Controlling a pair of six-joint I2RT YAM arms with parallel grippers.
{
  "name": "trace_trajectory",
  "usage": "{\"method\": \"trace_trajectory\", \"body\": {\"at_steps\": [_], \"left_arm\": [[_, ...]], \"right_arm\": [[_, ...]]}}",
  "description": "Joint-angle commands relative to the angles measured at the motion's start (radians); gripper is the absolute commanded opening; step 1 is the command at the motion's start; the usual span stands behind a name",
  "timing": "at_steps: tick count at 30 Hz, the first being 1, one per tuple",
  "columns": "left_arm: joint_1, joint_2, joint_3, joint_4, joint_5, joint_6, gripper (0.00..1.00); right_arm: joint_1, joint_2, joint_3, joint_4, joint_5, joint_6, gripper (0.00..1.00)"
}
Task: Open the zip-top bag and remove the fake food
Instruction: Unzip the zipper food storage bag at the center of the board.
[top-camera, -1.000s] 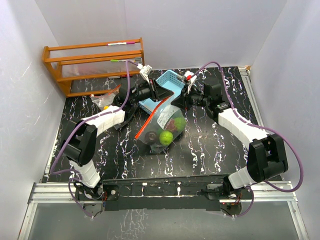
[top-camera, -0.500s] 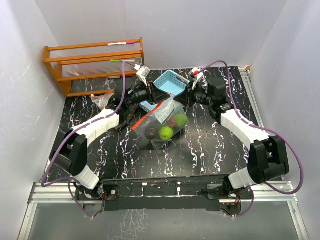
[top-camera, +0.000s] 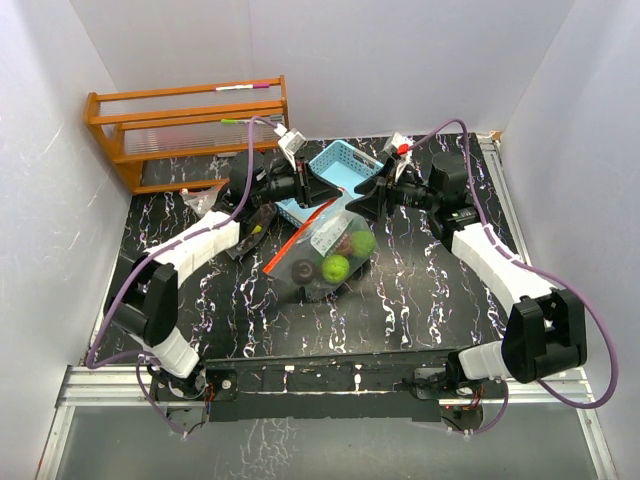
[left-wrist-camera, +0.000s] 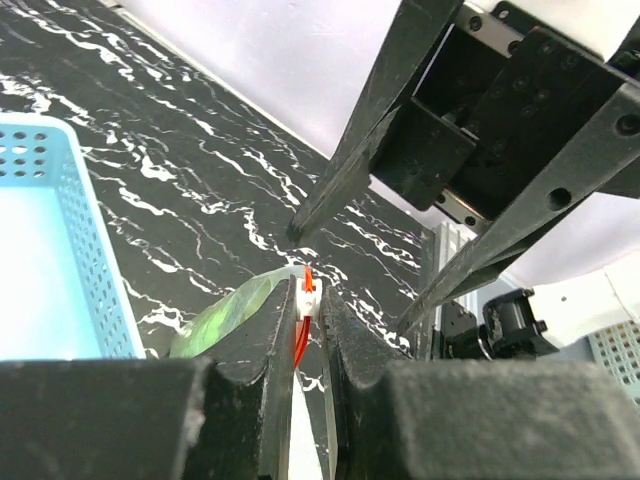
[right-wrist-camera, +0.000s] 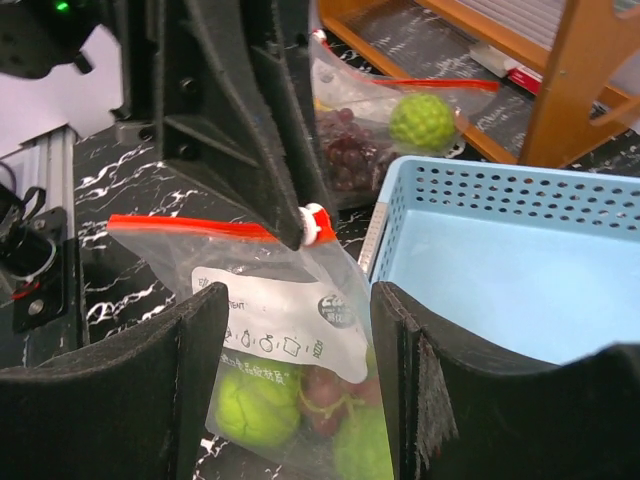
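Room: white walls around a black, white-veined table.
Far left corner: an orange wooden rack.
Far edge, middle: a light-blue perforated plastic basket.
Table's middle: a clear zip-top plastic bag with a red seal strip, just beside the basket.
Inside the bag: bumpy lime-green plastic balls, dark purple grapes, a dark round piece.
Left side: the left pincer is clenched on the bag's white-and-red slider.
Right side: the right pincer is released, fingers spread, facing that slider and gripping nothing.
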Motion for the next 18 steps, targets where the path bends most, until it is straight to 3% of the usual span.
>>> {"method": "trace_trajectory", "body": {"at_steps": [1, 8, 11, 18], "left_arm": [[0.016, 0.033, 0.086, 0.037, 0.192, -0.004, 0.0], [0.016, 0.024, 0.1, 0.055, 0.308, -0.003, 0.0], [0.016, 0.021, 0.104, 0.067, 0.349, -0.011, 0.0], [0.016, 0.021, 0.115, 0.054, 0.382, -0.011, 0.0]], "right_arm": [[0.002, 0.015, 0.048, 0.009, -0.119, -0.07, 0.62], [0.011, 0.047, 0.088, -0.032, -0.071, -0.133, 0.64], [0.012, 0.054, 0.063, 0.045, -0.073, -0.133, 0.66], [0.03, 0.144, 0.129, 0.036, -0.2, -0.14, 0.64]]}}
